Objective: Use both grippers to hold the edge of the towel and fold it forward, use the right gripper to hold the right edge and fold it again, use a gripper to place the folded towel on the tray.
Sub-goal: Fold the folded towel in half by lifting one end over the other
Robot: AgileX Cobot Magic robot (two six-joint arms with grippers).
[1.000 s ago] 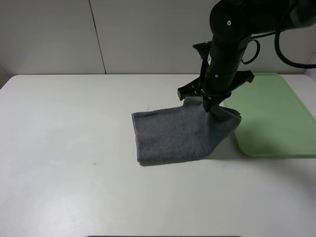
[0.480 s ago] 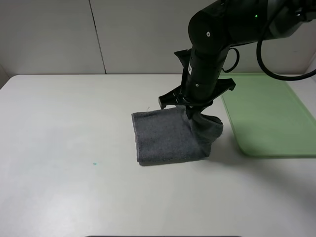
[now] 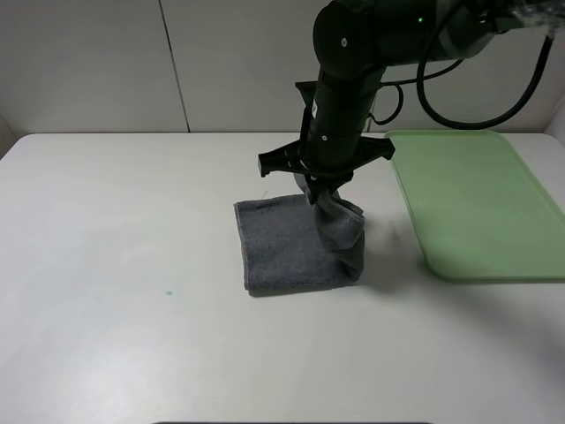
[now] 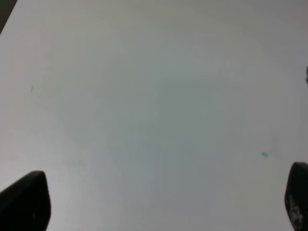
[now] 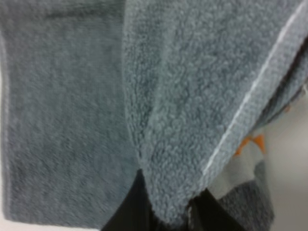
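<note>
The dark grey towel point(image 3: 291, 247) lies folded on the white table, left of the pale green tray point(image 3: 477, 203). My right gripper point(image 3: 318, 193) is shut on the towel's right edge and holds it lifted above the middle of the towel, so the cloth hangs in a loop. In the right wrist view the grey terry cloth point(image 5: 183, 96) fills the frame, with a pale hem, a bit of orange and white band, and the black fingers point(image 5: 130, 211) pinching a fold. My left gripper point(image 4: 159, 211) is open over bare table, only its fingertips point(image 4: 26, 202) showing. It is out of the high view.
The tray stands at the right side of the table, apart from the towel. A small teal speck point(image 3: 168, 292) marks the table left of the towel. A pale wall runs behind the table.
My right gripper has moved left with the towel's right edge, carrying it from near the tray to over the towel's middle. The right part of the towel now folds over.
</note>
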